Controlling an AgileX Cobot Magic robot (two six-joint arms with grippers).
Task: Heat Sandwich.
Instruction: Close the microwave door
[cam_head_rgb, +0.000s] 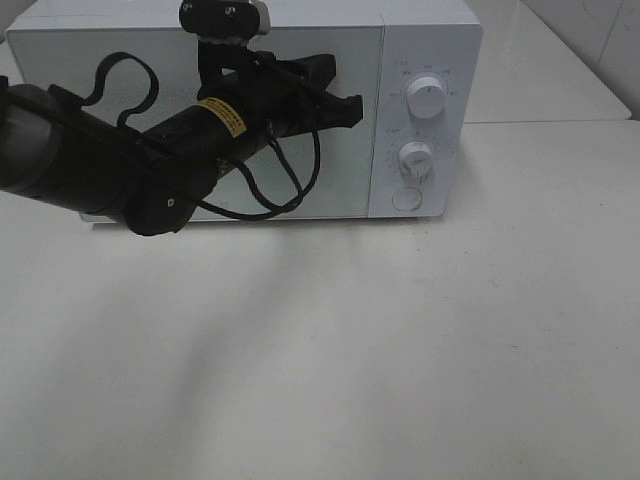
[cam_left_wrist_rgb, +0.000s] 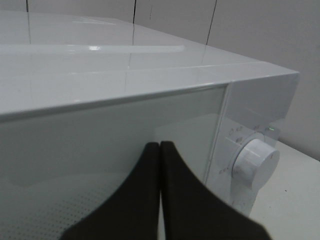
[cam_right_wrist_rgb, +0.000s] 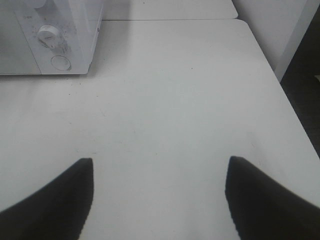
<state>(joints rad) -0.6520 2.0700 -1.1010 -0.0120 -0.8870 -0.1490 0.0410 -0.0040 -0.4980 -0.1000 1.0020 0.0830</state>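
Note:
The white microwave (cam_head_rgb: 425, 40) stands at the back of the table with its door (cam_head_rgb: 350, 185) closed. My left gripper (cam_head_rgb: 352, 108) is shut and empty, held in front of the upper right part of the door, close to the control panel. In the left wrist view its fingertips (cam_left_wrist_rgb: 160, 146) are pressed together just before the door glass (cam_left_wrist_rgb: 100, 150), left of the upper knob (cam_left_wrist_rgb: 255, 162). My right gripper (cam_right_wrist_rgb: 160, 161) is open with nothing between its fingers, hovering over bare table to the right of the microwave (cam_right_wrist_rgb: 30, 45). The sandwich is out of view.
The control panel carries an upper knob (cam_head_rgb: 427, 97), a lower knob (cam_head_rgb: 415, 157) and a round button (cam_head_rgb: 406, 199). The white table (cam_head_rgb: 400, 350) spreads out in front of the microwave. Its right edge (cam_right_wrist_rgb: 295, 120) drops off to a dark floor.

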